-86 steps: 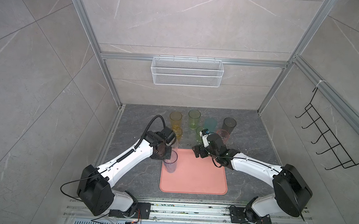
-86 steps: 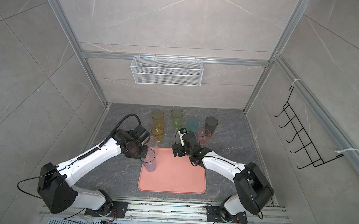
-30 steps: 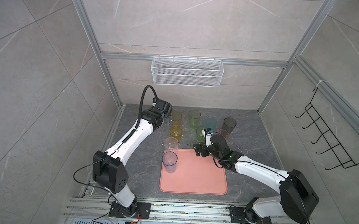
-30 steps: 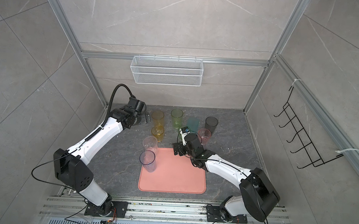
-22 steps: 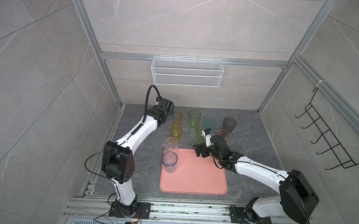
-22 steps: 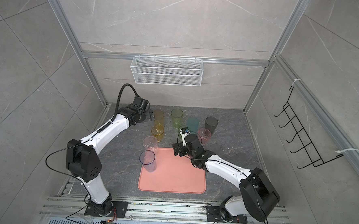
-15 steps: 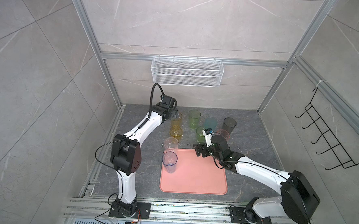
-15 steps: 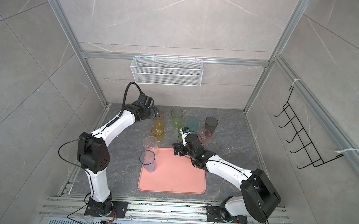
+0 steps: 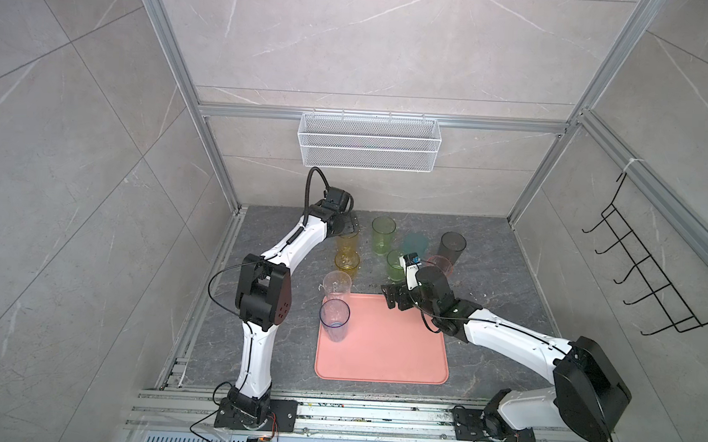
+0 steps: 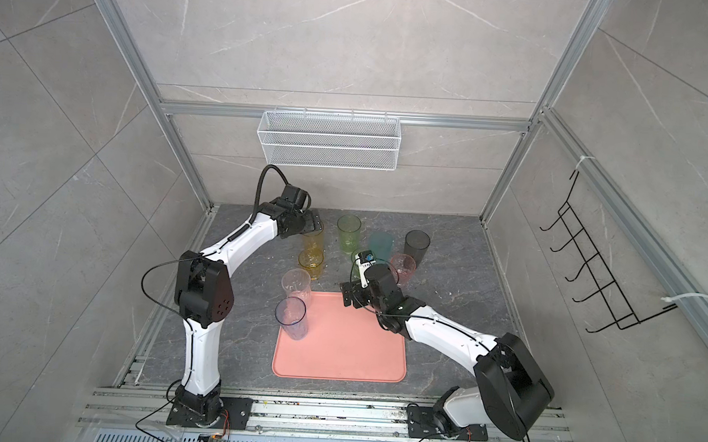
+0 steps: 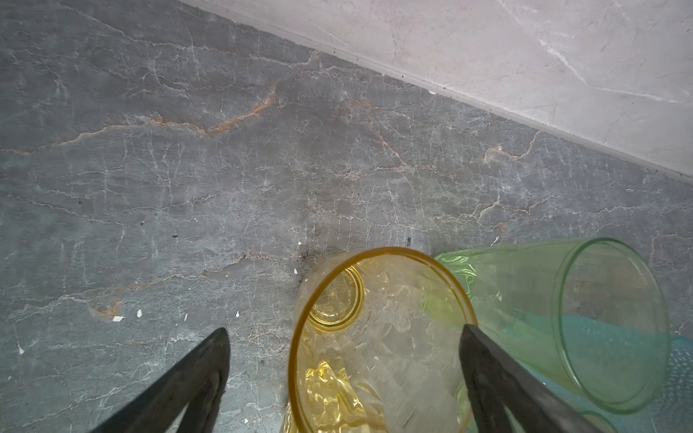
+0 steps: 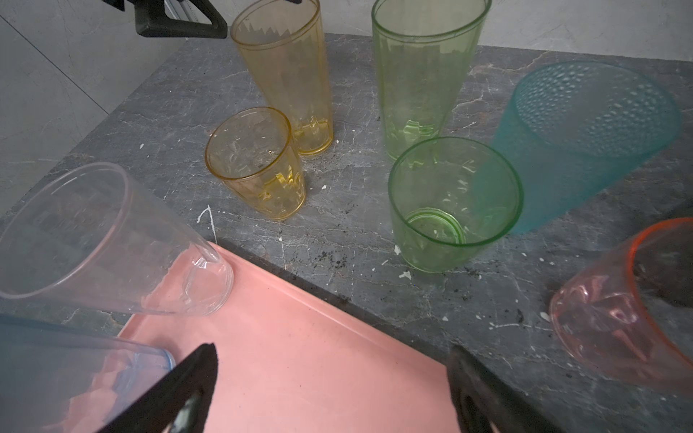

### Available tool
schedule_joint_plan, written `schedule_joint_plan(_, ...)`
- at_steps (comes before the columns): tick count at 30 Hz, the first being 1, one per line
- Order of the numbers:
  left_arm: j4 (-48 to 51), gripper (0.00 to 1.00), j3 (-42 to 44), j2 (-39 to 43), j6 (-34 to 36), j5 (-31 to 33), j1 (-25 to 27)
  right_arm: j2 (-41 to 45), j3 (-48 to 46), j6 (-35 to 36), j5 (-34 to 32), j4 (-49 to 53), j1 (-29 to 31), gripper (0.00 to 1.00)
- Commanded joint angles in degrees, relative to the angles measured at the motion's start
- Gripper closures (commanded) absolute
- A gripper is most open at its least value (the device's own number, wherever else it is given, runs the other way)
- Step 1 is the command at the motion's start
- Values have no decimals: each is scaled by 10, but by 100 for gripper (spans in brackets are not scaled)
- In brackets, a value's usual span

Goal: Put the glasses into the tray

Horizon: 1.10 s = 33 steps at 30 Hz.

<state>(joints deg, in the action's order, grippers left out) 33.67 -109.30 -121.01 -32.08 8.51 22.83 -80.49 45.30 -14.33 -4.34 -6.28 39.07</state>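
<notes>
Done: tall blue-tinted clear tumbler (image 9: pixel 333 320) on flat salmon-pink plastic tray (image 9: pixel 395 349);
Pending: we count eight glasses (image 9: pixel 383 232) at or beyond its far edge;
Left gripper (image 11: pixel 343 331), right gripper (image 12: pixel 333 350): wide, empty

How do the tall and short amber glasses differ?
The tall amber glass is taller and stands behind the short amber glass, which sits nearer the tray. The open left tool is at the tall one's rim; nothing is at the short one. Both stand upright, off the tray.

Salmon-pink tray (image 9: pixel 383 348); dark grey, pale-veined surface (image 9: pixel 487 258). Amber tumbler (image 12: pixel 288 82), green tumbler (image 12: pixel 420 75), dimpled teal tumbler (image 12: pixel 585 123), smoky black tumbler (image 9: pixel 452 246). Pink tumbler (image 12: pixel 618 311), clear tumbler (image 12: pixel 112 240), blue-tinted tumbler (image 9: pixel 334 318).
</notes>
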Motion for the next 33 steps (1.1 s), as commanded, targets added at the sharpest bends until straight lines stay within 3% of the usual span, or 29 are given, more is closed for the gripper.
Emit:
schedule_joint_plan(1, 8, 9, -21, -8, -12, -11, -6, 4, -3, -5, -6, -2, 4, 3)
schedule_joint_plan(13, 5, 35, -21, -20, -19, -45, -16, -5, 2, -7, -3, 0, 4, 3)
schedule_joint_plan(33, 4, 66, -27, -24, -11, -61, -22, -13, 8, -6, -4, 6, 4, 3)
